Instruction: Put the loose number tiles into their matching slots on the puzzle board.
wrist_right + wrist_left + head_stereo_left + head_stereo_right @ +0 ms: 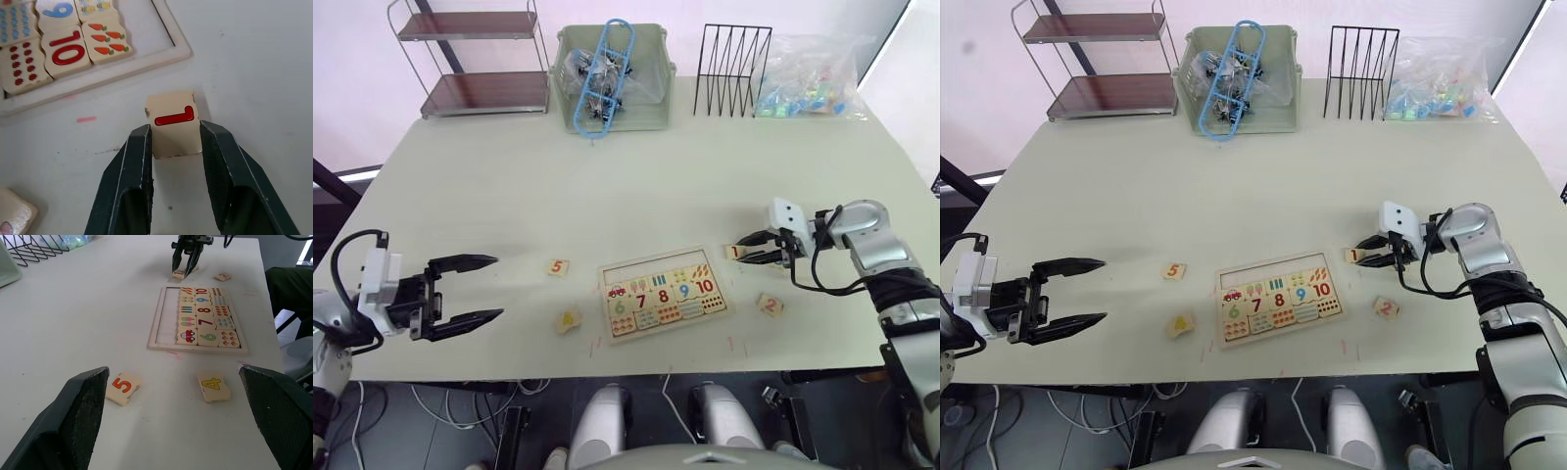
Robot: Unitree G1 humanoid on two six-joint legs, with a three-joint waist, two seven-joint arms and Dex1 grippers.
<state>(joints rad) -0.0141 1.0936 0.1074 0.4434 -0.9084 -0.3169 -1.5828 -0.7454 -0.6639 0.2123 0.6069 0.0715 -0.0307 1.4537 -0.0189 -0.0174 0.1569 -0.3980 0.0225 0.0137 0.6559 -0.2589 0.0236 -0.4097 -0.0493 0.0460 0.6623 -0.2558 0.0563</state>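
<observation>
While gripping is under way at the right, reading from near to far:

Near left: left gripper [480, 290] hovering over bare table [509, 186], fingers spread wide, nothing held. Just right of it, tile 4 [569, 320] and, slightly farther, tile 5 [558, 267], both lying loose on the table, apart from the board.

Near centre: board [664, 294], flat, lower rows filled with numerals 6 to 10 and counting pictures. Slots [646, 267] along the far edge of the board, apparently vacant across the row.

Near right: tile 2 [770, 305], loose, right of the board and apart from it.

Slightly farther right: right gripper [175, 139] at tile 1 [173, 122], fingers set along both sides of the tile and touching or almost touching it; tile resting on the table just off the board's far right corner. Firm clamping not confirmed. Tile 3 not located.

Far edge: shelf [475, 59], green bin [612, 78], wire rack [732, 70], bag [813, 78].

Step in hand, as judged: pick-up of tile 1. Next move: close fully, lift clear, carry left to the left end of the slot row, align square and numeral upright, lower, release.
</observation>
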